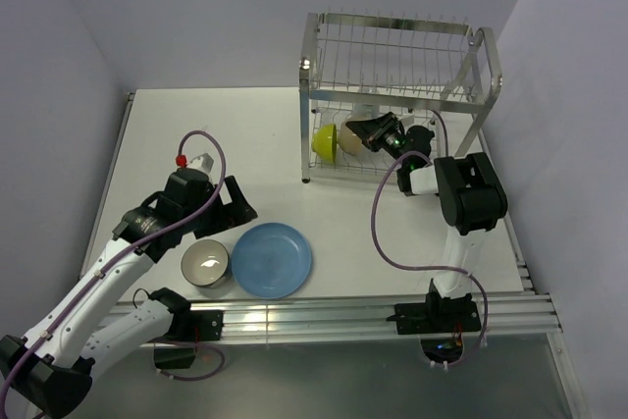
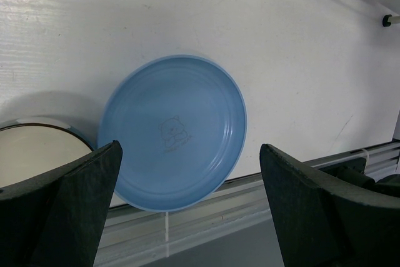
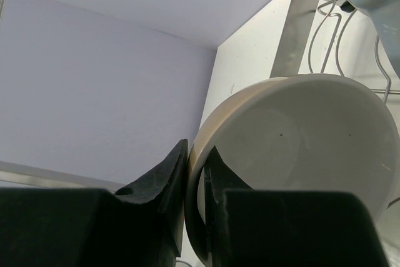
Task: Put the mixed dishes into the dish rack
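I am reading no words anywhere; the plate (image 2: 174, 123) is showing only a faint cartoon figure (image 2: 172, 136), any lettering beneath too small

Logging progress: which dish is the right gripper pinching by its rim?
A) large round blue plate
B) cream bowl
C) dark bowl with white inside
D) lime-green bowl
B: the right gripper is shut on the cream bowl, one finger on each side of its rim.

I held the cream bowl (image 3: 300, 136) on edge beside the lime-green bowl (image 1: 324, 141) in the lower tier of the silver wire rack (image 1: 392, 56); the round blue plate (image 1: 272, 259) lay beside the dark, white-lined bowl (image 1: 205, 263).
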You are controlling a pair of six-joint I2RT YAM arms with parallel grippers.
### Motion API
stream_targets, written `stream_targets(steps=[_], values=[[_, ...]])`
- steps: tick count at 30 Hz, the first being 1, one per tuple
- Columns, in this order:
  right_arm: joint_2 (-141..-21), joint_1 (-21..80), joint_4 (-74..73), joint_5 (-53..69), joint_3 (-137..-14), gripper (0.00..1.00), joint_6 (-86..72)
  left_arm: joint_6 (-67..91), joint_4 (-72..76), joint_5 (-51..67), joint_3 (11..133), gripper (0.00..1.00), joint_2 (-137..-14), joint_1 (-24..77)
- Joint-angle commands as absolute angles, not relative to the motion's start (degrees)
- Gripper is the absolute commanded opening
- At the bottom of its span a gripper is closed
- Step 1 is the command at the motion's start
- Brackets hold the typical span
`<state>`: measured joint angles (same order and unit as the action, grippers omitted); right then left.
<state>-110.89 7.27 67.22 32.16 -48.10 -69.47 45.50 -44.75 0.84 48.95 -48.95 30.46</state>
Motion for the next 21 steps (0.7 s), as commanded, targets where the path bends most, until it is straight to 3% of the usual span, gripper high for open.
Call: stream_targets(steps=[1, 21], values=[[-111.4, 7.6, 72.1, 32.1, -51.9, 0.00, -68.7, 44.6, -42.8, 1.8, 49.1, 0.99, -48.7, 30.3], [-111.5, 9.9, 74.1, 30.9, -48.3, 0.00, -68.2, 45.3, -42.8, 2.9, 48.9, 0.99, -47.7, 30.3]])
